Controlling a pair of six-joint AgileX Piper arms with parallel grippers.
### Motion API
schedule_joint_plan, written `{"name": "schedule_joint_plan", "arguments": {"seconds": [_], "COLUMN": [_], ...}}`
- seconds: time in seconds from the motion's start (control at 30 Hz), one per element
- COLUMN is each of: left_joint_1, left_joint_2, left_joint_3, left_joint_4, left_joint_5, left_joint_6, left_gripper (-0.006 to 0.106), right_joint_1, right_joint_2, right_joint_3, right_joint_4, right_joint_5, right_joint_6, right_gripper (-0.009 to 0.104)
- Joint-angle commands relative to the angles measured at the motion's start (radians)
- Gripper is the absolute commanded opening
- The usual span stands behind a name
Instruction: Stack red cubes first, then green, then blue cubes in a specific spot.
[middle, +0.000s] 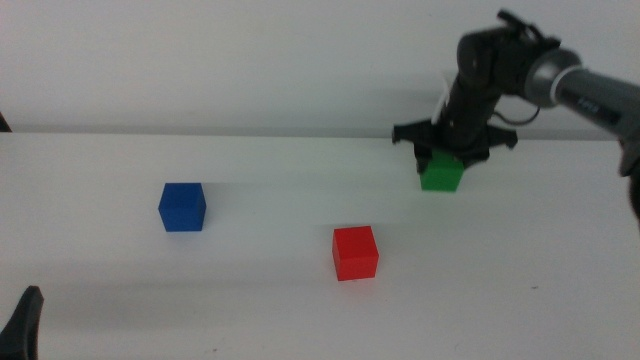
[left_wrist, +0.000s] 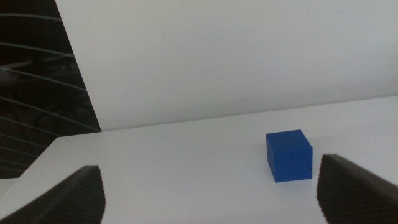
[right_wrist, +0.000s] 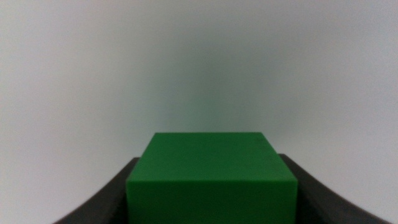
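R gripper (middle: 447, 152) sits over the green cube (middle: 441, 173) at the far right of the table (middle: 270, 300), jaws narrow and clamped on its sides w/ the cube filling the gap between them. Best to keep the grip square and carry it level to above the red cube (middle: 355, 252), which lies nearer the camera and well apart, then set down flush. L gripper (left_wrist: 211, 193) waits wide near the bottom-left edge; blue cube (middle: 182, 207) untouched at left.

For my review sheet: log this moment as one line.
right gripper: shut on green cube, far right | left gripper: open, waiting | red cube, blue cube: apart, unstacked
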Motion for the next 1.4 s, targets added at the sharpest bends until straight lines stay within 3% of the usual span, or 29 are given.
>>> {"name": "schedule_joint_plan", "arguments": {"seconds": [0.0, 0.1, 0.23, 0.47, 0.63, 1.37], "left_joint_1": [-0.002, -0.002, -0.002, -0.002, -0.002, -0.002], "left_joint_2": [-0.042, -0.042, -0.042, -0.042, -0.042, -0.042], "left_joint_3": [0.042, 0.042, 0.042, 0.042, 0.042, 0.042], "left_joint_4": [-0.005, -0.005, -0.005, -0.005, -0.005, -0.005], "left_joint_5": [-0.016, -0.016, -0.016, -0.016, -0.016, -0.016], "left_joint_6": [0.002, 0.002, 0.002, 0.002, 0.002, 0.002], "left_gripper": [0.091, 0.091, 0.091, 0.091, 0.091, 0.091], "right_joint_1": [0.058, 0.157, 0.296, 0.409, 0.439, 0.419], "right_joint_2": [-0.107, -0.205, -0.257, -0.215, -0.208, -0.208], "right_joint_3": [0.000, 0.074, 0.159, 0.159, 0.174, 0.228], "right_joint_4": [-0.038, -0.081, -0.086, -0.092, -0.118, -0.115], "right_joint_5": [0.063, 0.089, 0.058, 0.082, 0.091, 0.063], "right_joint_6": [0.035, 0.114, 0.216, 0.307, 0.333, 0.278], "right_gripper": [0.023, 0.023, 0.023, 0.023, 0.023, 0.023]}}
